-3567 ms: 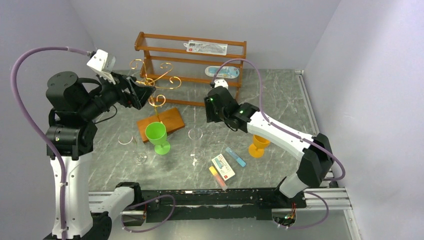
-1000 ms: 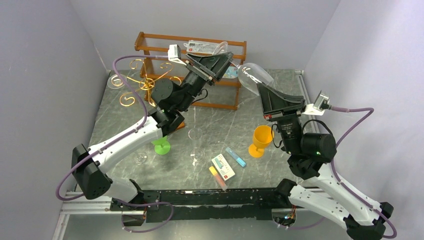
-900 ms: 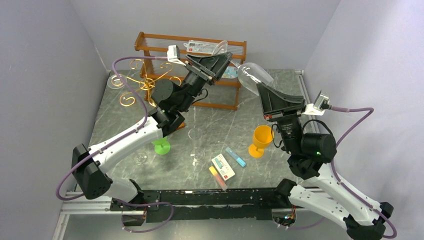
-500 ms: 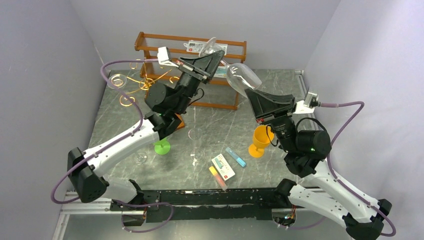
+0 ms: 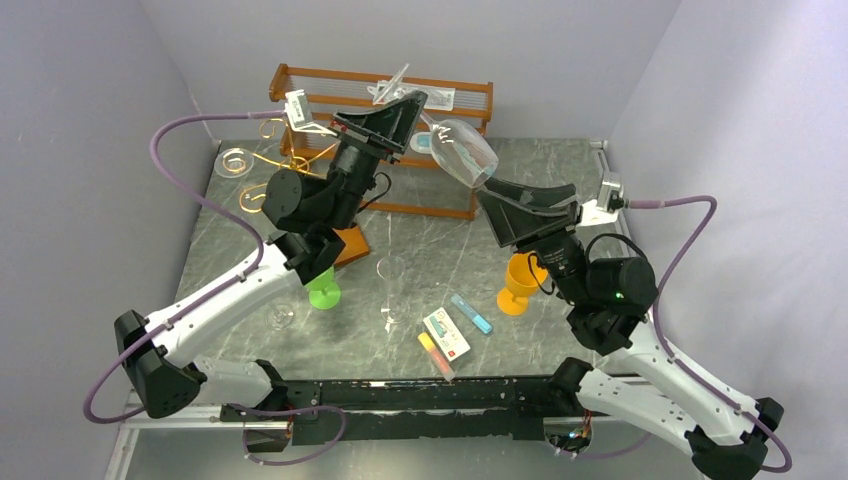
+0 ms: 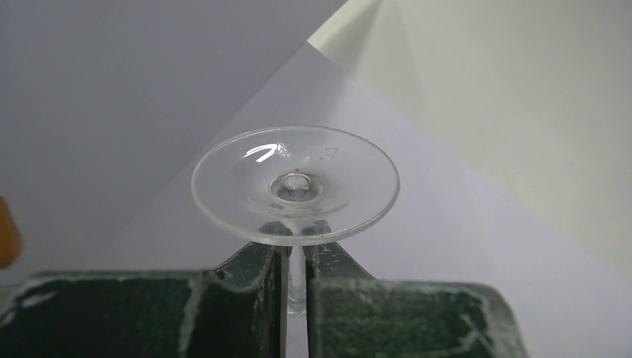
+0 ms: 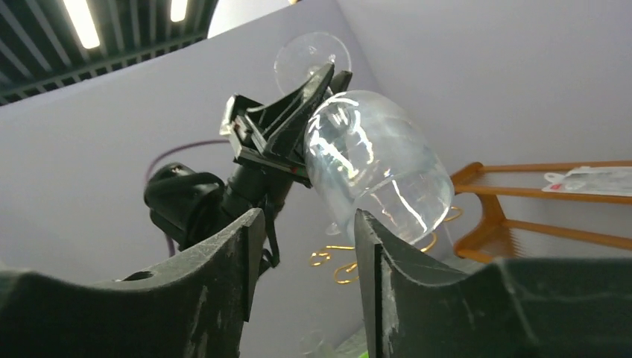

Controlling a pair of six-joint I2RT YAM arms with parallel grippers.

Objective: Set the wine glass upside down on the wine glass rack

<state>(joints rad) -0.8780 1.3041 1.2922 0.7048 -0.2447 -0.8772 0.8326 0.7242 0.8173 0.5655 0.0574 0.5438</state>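
Waiting at the back left of the table (image 5: pixel 560 190), the gold wine glass rack (image 5: pixel 265 158) has not yet received this glass. The left gripper (image 6: pixel 296 261), raised well above the tabletop, is clamped on the stem of the wine glass (image 5: pixel 462 150), foot uppermost and bowl tilted down toward the right gripper (image 7: pixel 305 224), whose fingers stand apart just beside the bowl. The flip looks nearly done; carrying across and hanging remain

Left arm (image 5: pixel 300 200) hides wine glass rack (image 5: pixel 352 245) (mostly).
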